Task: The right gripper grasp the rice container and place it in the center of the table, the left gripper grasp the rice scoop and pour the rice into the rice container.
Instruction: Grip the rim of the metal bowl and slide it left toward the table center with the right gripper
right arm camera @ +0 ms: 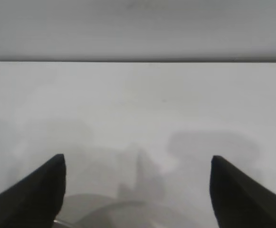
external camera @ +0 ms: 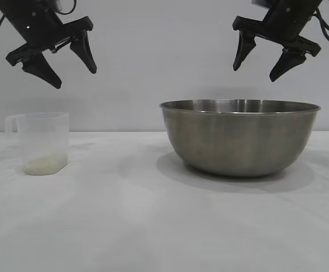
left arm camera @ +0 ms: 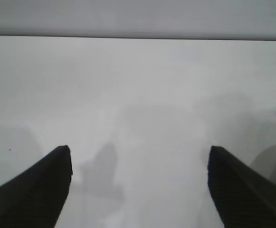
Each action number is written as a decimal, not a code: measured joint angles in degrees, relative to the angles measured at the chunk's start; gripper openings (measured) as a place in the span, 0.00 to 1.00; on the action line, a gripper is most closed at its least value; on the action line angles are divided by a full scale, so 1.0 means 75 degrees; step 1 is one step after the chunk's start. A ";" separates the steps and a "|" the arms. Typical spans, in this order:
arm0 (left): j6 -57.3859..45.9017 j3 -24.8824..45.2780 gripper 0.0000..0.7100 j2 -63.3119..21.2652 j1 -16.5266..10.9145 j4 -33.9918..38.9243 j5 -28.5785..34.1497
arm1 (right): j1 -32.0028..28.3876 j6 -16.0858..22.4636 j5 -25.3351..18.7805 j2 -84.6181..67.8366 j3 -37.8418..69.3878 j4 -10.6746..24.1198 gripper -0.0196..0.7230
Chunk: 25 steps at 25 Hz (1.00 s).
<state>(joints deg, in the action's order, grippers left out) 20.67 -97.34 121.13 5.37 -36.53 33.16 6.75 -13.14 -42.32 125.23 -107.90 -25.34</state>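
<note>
- Nearest the viewer is bare white desk (external camera: 153, 226), with nothing lying on it in front of the two vessels.
- Farther back on the left stands the rice scoop (external camera: 41, 143), upright, its loop handle turned to the left; a thin layer of rice (external camera: 44, 166) covers its bottom.
- To the right of middle sits the rice container (external camera: 240, 137), upright on the desk and well apart from the scoop (it looks empty from this level, though its floor is hidden by the wall).
- Above the scoop hangs the left gripper (external camera: 68, 63), jaws spread wide and empty, clear of the rim and pointing down toward the right.
- Above the container's right half hangs the right gripper (external camera: 260, 63), jaws also wide and holding nothing; its wrist view catches just a sliver of the steel rim below.
- My reading is that neither grasp has begun, and the container is not yet at the desk's centre.
- Risks as I judge them:
  - the container's rim is thin and its sides are smooth, so a pinch on the wall could slip or tip it while it is carried;
  - if the container is pushed left carelessly it could knock the light scoop over and spill the grains;
  - the scoop is thin plastic, and a hard squeeze could deform it or make it pop out;
  - so little rice may cling inside unless the tilt is steep.
</note>
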 joint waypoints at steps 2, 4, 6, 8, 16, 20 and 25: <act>0.0000 0.0000 0.73 0.0000 0.0000 0.0000 0.0000 | 0.0000 0.0000 0.0000 0.0000 0.0000 0.0000 0.79; 0.0000 0.0000 0.73 0.0000 0.0000 0.0000 0.0000 | 0.0000 0.0004 0.0000 0.0000 0.0000 0.0000 0.79; 0.0006 0.0000 0.73 0.0000 0.0000 0.0000 0.0000 | 0.0000 0.0004 0.0000 0.0000 0.0000 0.0000 0.79; 0.0006 0.0000 0.73 0.0000 0.0000 0.0000 0.0000 | 0.0000 0.0004 0.0000 0.0000 0.0000 0.0000 0.79; 0.0006 0.0000 0.73 0.0000 0.0000 0.0000 0.0043 | 0.0000 0.0004 -0.0704 0.0000 0.0000 0.0472 0.79; 0.0006 0.0000 0.73 0.0000 0.0000 0.0000 0.0090 | 0.0000 0.0004 -0.1232 0.0000 0.0000 0.0797 0.79; 0.0006 0.0000 0.73 0.0000 0.0000 0.0000 0.0138 | 0.0000 0.0020 -0.2105 0.0000 0.0000 0.1024 0.79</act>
<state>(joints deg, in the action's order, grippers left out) 20.72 -97.34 121.13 5.37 -36.53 34.20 6.75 -12.99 -58.11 125.23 -107.90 -17.66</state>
